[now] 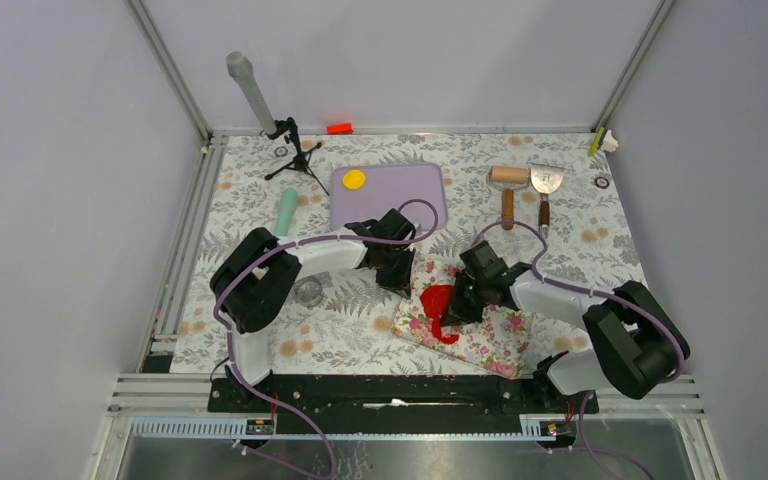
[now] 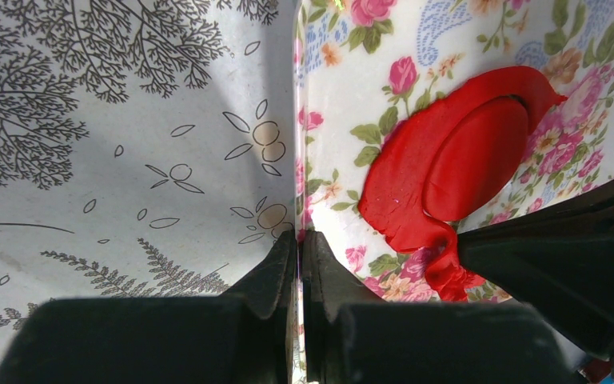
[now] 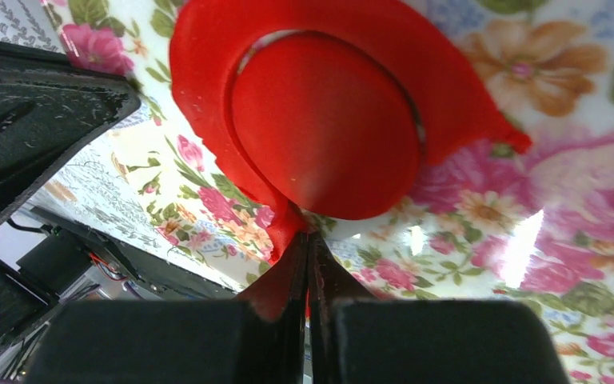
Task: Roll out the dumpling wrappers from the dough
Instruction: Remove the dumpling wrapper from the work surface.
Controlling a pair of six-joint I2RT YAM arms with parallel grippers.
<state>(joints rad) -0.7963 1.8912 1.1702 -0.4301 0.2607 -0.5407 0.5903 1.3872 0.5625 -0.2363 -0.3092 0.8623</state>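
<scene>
Reviewer: Dough (image 3: 208, 48) location?

Annotator: Flat red sheet on floral mat (image 1: 485, 340), toward near edge of surface (image 1: 350, 335), right of middle. Red wrapper (image 3: 328, 128) is cut and sits inside the sheet, scrap wrapped round most of its rim. Yellow wrapper (image 1: 354, 179) on purple tray (image 1: 410, 195), toward far edge.

Reviewer: End effectors?

Annotator: Right end effector (image 3: 308, 244) fully closed, pinching the thin red tail of the dough. Left end effector (image 2: 299, 244) closed too, tips at the mat's edge. Can't tell if it nips the mat or only presses there.

Reviewer: Step?

Annotator: Looks like stripping scrap off the disc. Peel low and slow, pulling away from the disc, so the soft clay parts at the cut line and the disc doesn't lift or stretch. Left should pin the mat.
</scene>
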